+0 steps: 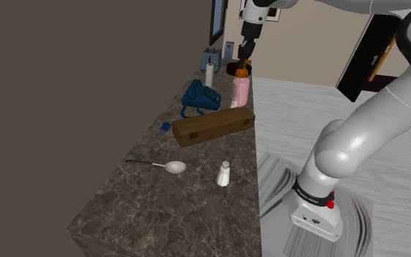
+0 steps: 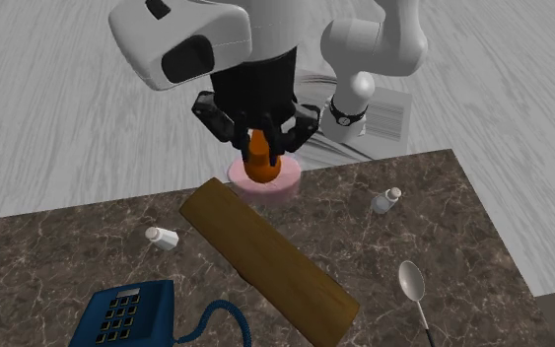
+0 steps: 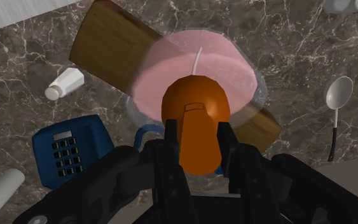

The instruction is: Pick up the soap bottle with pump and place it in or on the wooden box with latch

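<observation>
At the wrist view's centre, the black pincer (image 3: 199, 143) pinches the orange pump head (image 3: 196, 105) of the pink soap bottle (image 3: 203, 63), directly beneath it.

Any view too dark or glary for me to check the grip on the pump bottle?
Shoulder view: dim, dark marble counter murky, but the pink bottle with orange pump stands out. Second exterior view: evenly lit, no glare; the black gripper shows little detail. Wrist view: bright, no glare; the black fingers contrast clearly against the orange pump they clasp.
</observation>
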Robot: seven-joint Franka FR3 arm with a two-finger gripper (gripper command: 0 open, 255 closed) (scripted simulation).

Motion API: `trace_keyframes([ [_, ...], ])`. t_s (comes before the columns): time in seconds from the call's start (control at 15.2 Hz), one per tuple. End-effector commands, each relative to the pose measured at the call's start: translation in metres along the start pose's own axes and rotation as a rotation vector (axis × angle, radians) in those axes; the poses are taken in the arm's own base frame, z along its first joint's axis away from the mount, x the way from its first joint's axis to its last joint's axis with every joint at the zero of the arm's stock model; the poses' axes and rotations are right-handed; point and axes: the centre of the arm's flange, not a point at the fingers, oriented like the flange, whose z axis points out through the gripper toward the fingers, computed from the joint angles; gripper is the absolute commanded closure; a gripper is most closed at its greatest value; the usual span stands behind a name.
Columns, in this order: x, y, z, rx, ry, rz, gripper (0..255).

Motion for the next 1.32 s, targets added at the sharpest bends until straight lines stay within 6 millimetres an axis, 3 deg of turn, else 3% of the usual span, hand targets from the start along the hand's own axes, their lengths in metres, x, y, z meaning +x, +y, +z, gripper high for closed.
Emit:
trace_keyframes([
  [0.0, 0.028, -0.001, -0.008, 0.000, 0.001, -0.001, 255],
  [0.33, 0.094, -0.004, -0.035, 0.000, 0.001, -0.001, 255],
  [1.25, 0.089, -0.003, 0.039, 0.000, 0.001, -0.001, 255],
])
